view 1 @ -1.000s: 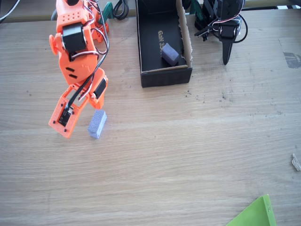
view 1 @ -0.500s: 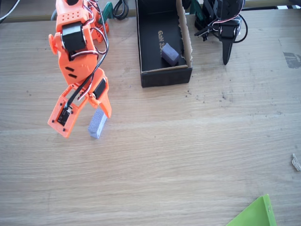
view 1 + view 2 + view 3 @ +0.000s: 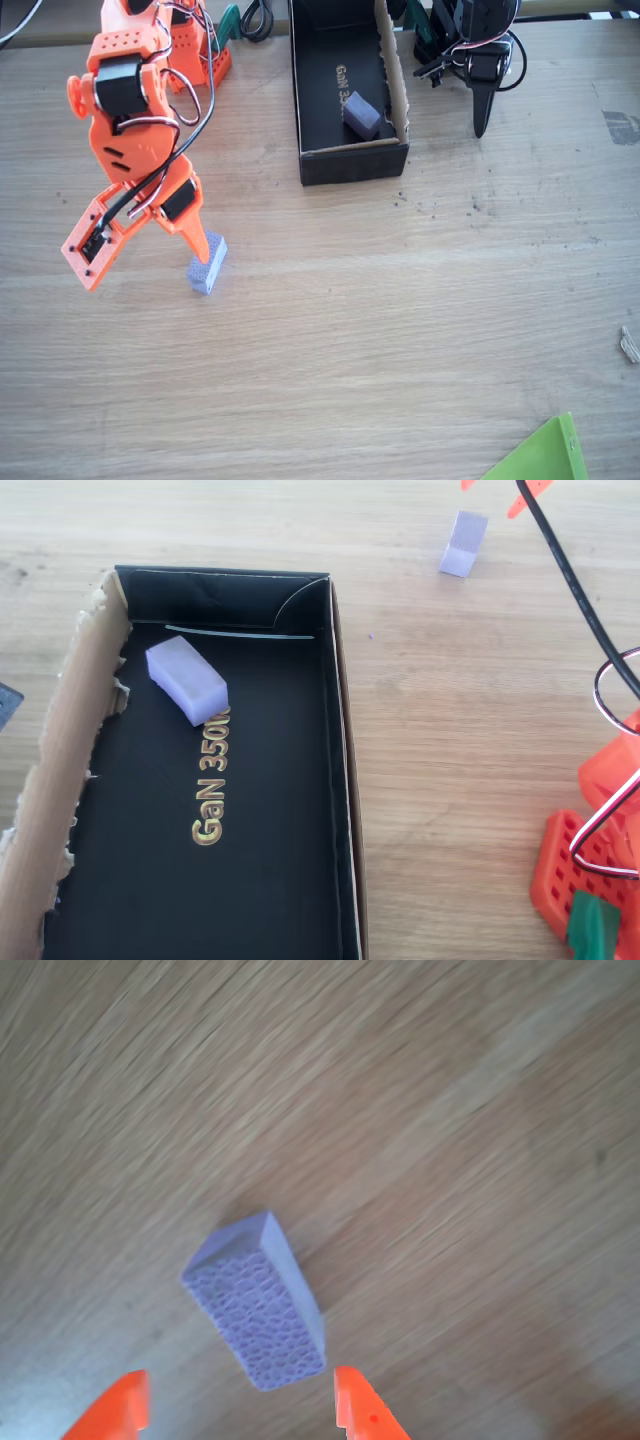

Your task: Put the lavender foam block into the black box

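Arm lining up on block, nothing gripped yet.
Table [image 3: 400,330] → box [image 3: 300,100] w/ a darker block [image 3: 361,114] inside → gripper [image 3: 240,1405], fingers spread to straddle → block [image 3: 206,263] on bare wood just ahead of the tips, well apart from box; pinch looks next.

darker purple block [image 3: 186,680] (inside a box), green sheet corner [image 3: 540,455], wooden table [image 3: 400,320]
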Tool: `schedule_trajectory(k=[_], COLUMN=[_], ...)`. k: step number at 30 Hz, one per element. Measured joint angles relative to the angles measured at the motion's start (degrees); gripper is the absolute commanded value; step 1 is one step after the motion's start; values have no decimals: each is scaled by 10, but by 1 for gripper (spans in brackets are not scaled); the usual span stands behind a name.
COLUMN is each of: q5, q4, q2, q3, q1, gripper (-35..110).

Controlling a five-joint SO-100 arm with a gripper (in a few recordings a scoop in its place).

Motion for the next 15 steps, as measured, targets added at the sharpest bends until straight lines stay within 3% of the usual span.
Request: schedule_trajectory(k=[15], q5=[24], q4=[0], q2=[0], q3=[0], q1=[-22], gripper=[31])
